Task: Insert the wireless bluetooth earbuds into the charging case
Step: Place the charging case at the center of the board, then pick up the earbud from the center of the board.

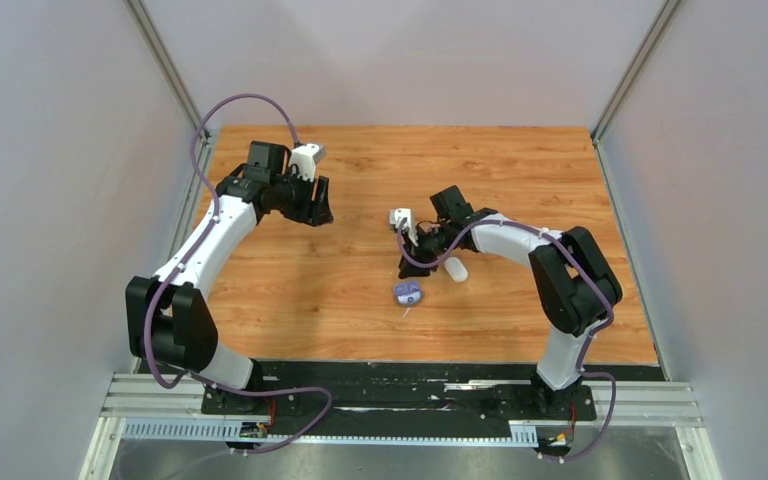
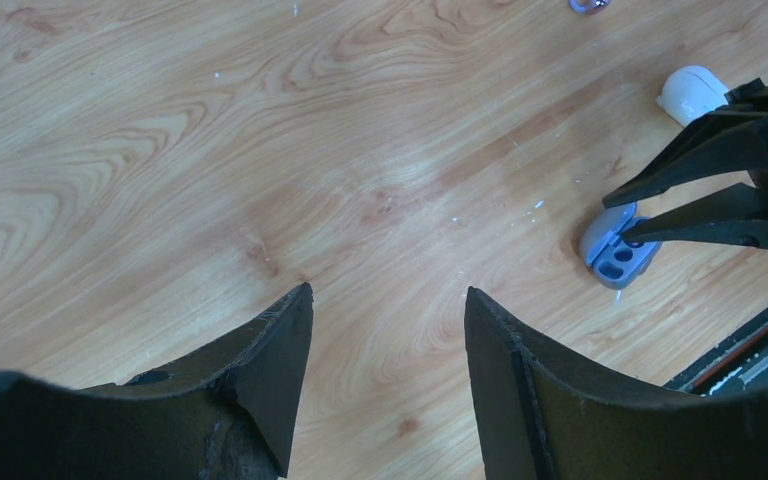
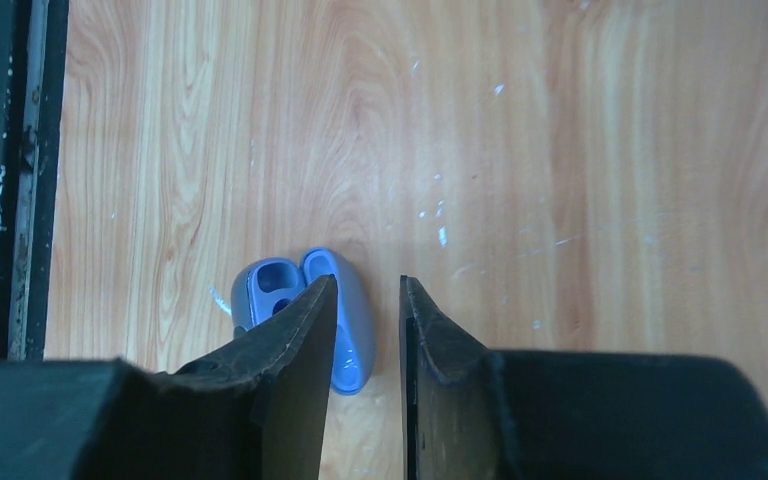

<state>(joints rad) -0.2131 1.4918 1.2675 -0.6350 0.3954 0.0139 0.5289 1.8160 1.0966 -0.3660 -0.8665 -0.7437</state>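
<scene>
The charging case is a small blue-purple shell lying open on the wood, and its two sockets look empty. It also shows in the top view and the left wrist view. My right gripper hangs just over it, open by a narrow gap with nothing between the fingers; its left finger covers part of the case. From above, the right gripper sits directly behind the case. My left gripper is open and empty over bare wood at the back left. A tiny purplish thing at the frame's top edge may be an earbud.
A closed white case lies just right of the purple one, under the right arm, and shows again in the left wrist view. The black base rail runs along the near table edge. Grey walls enclose the wooden table.
</scene>
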